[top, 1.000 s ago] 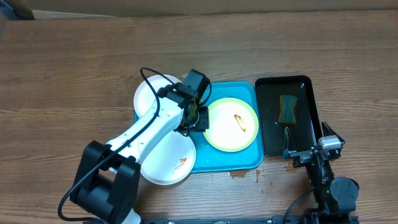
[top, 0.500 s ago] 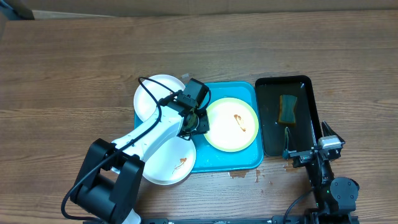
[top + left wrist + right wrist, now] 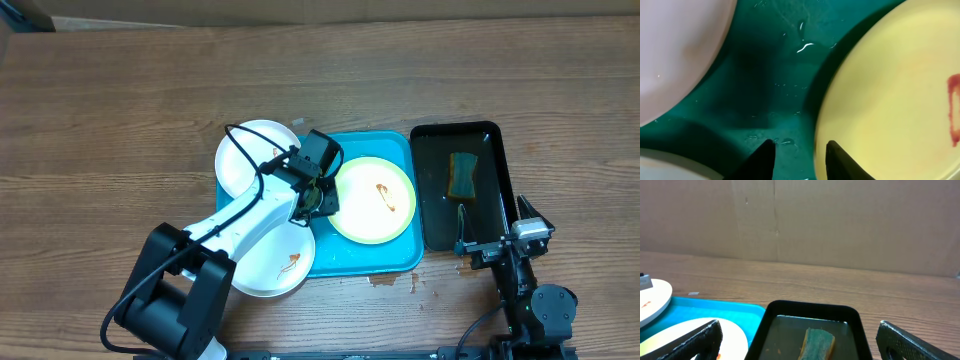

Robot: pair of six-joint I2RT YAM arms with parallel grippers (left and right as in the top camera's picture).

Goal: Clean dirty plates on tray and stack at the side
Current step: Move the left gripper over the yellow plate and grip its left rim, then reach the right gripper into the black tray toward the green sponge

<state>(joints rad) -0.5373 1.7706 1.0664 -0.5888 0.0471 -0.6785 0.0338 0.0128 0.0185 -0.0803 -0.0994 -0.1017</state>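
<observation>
The turquoise tray (image 3: 366, 257) holds a plate with a yellow-green rim (image 3: 373, 198) and a brown-orange smear. Two white plates overlap the tray's left side, one at the back (image 3: 250, 155) and one at the front (image 3: 268, 262) with a smear. My left gripper (image 3: 321, 197) is low at the rimmed plate's left edge. In the left wrist view the left gripper (image 3: 800, 155) is open: one finger over the wet tray (image 3: 770, 75), the other over the yellow plate (image 3: 890, 90), its rim between them. My right gripper (image 3: 799, 325) stands wide open and holds nothing.
A glossy black tray (image 3: 487, 135) with water and a green-yellow sponge (image 3: 462, 175) stands right of the turquoise tray. The right arm rests at the table's front right, its gripper (image 3: 497, 243) near the black tray's front end. Brown cardboard stands behind the wooden table.
The left wrist has shifted slightly toward the front and settled at the yellow-rimmed plate's left edge, and its jaws have widened a little. The right arm has not moved.
</observation>
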